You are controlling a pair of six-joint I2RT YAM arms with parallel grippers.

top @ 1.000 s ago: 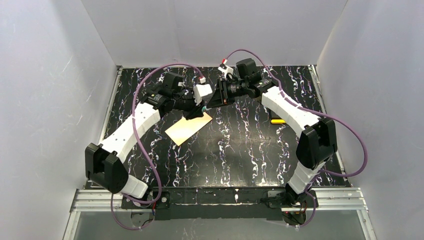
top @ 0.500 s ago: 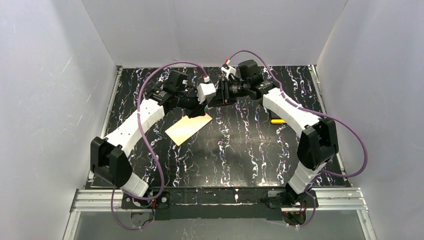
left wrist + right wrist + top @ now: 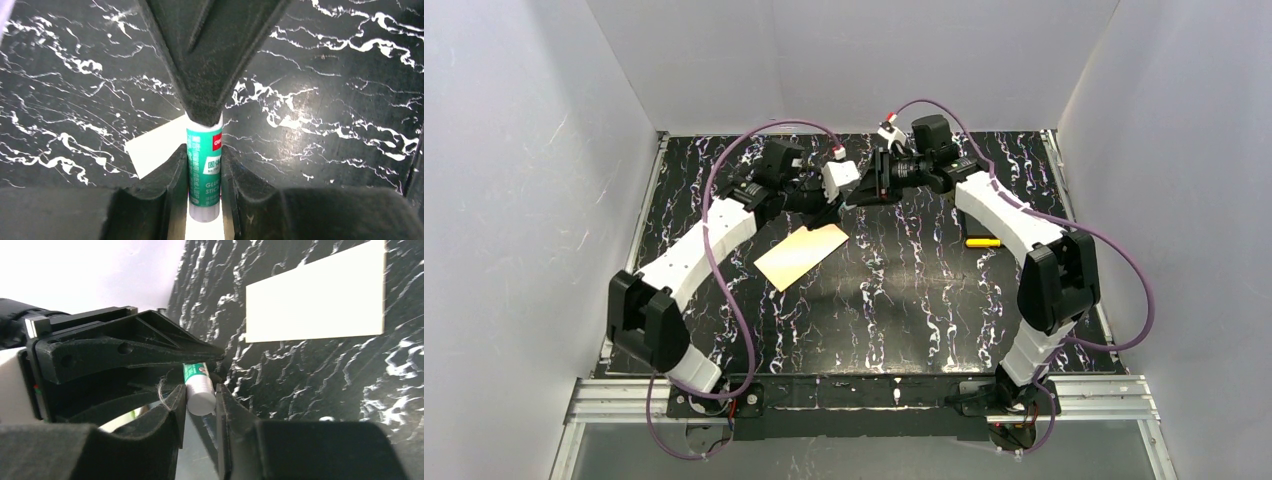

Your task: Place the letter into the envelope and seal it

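The cream-tan envelope (image 3: 802, 255) lies flat on the black marbled table, left of centre; it also shows in the right wrist view (image 3: 315, 305), and a corner shows in the left wrist view (image 3: 155, 152). The letter is not in view as a separate sheet. My left gripper (image 3: 832, 212) is shut on the green body of a glue stick (image 3: 204, 170), above the envelope's far corner. My right gripper (image 3: 856, 200) meets it from the right and is opening around the stick's white end (image 3: 199, 397). The two grippers touch tip to tip.
A small yellow object (image 3: 981, 241) lies on the table to the right, under the right forearm. White walls close in the table on the left, back and right. Purple cables loop over both arms.
Both grippers, joined at the glue stick, have moved a little away from the envelope's far corner. The envelope has not moved.
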